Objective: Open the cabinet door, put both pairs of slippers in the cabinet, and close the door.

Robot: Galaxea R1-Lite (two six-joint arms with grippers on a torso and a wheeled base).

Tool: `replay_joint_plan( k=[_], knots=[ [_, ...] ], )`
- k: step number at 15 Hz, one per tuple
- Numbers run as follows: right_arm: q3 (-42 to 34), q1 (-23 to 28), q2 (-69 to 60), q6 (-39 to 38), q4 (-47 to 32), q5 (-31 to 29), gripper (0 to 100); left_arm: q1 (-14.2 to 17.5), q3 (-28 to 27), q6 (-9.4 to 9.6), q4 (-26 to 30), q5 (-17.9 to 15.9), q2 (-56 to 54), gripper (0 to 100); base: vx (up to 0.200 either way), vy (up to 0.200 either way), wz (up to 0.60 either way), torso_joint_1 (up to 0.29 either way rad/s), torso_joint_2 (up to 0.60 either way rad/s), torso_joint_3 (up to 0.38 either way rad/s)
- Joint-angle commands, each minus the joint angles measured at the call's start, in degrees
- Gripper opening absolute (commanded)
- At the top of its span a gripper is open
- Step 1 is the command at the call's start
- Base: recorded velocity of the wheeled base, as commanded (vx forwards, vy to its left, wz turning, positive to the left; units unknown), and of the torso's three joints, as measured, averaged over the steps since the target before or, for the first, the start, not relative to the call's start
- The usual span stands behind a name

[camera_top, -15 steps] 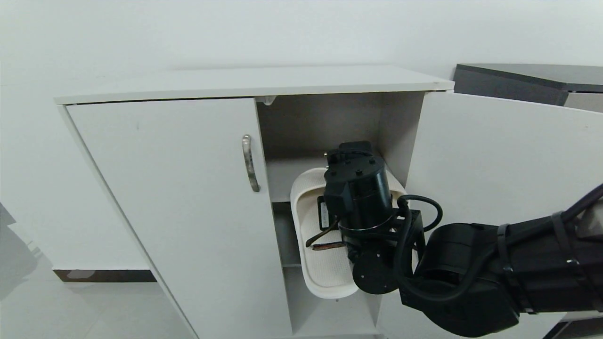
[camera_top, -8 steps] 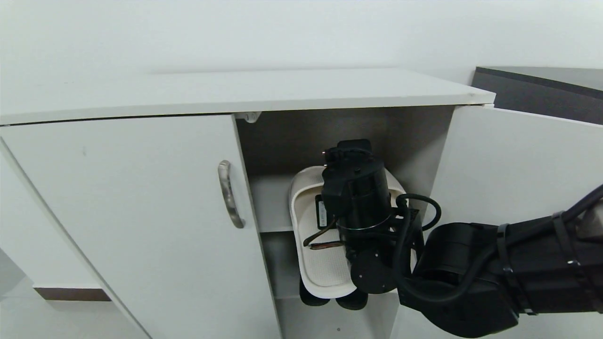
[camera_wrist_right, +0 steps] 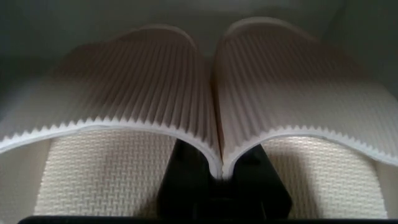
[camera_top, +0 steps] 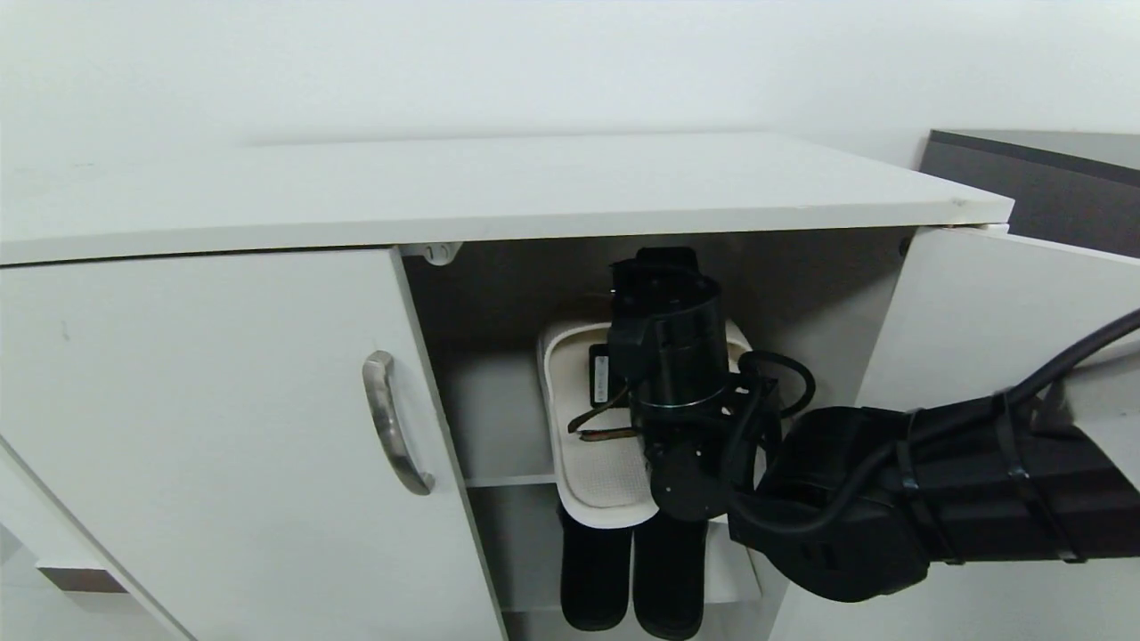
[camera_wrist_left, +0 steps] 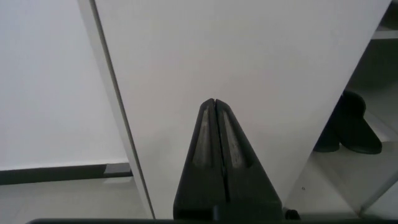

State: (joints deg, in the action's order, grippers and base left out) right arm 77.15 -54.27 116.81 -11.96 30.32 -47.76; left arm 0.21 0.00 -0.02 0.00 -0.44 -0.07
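right hand (camera_wrist_right: pixel 219 185) clamping white slippers (camera_top: pixel 595 463) in cabinet (camera_top: pixel 499 191), black slippers (camera_top: pixel 628 570) below

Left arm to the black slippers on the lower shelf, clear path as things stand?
Probably not straight on: the closed left door faces the left end effector; the black slippers sit past the door's edge.

Door (camera_top: pixel 980 320) open; white slippers (camera_top: pixel 597 463) side by side, upper compartment; black slippers (camera_top: pixel 592 570) below.
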Motion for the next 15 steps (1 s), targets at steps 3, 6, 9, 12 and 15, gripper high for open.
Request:
replay_joint_plan(
  k=[3, 6, 9, 12, 15],
  knots=[
    [2.30, 2.50, 2.02, 0.01, -0.08, 0.04, 0, -0.03, 0.00, -0.06, 0.00, 0.00, 0.07, 0, 0.000, 0.000, 0.00, 0.000, 0.00, 0.000],
    [3.09, 3.74, 3.34, 0.01, -0.08, 0.74, 0, -0.03, 0.00, -0.06, 0.00, 0.00, 0.07, 0, 0.000, 0.000, 0.00, 0.000, 0.00, 0.000],
    [4.14, 4.61, 5.62, 0.01, -0.08, 0.74, 0, -0.03, 0.00, -0.06, 0.00, 0.00, 0.07, 0, 0.000, 0.000, 0.00, 0.000, 0.00, 0.000],
    [4.32, 4.61, 6.85, 0.01, -0.08, 0.83, 0, -0.03, 0.00, -0.06, 0.00, 0.00, 0.07, 0, 0.000, 0.000, 0.00, 0.000, 0.00, 0.000],
    [4.14, 4.61, 6.94, 0.01, -0.08, 1.62, 0, -0.03, 0.00, -0.06, 0.00, 0.00, 0.07, 0, 0.000, 0.000, 0.00, 0.000, 0.00, 0.000]
  ],
)
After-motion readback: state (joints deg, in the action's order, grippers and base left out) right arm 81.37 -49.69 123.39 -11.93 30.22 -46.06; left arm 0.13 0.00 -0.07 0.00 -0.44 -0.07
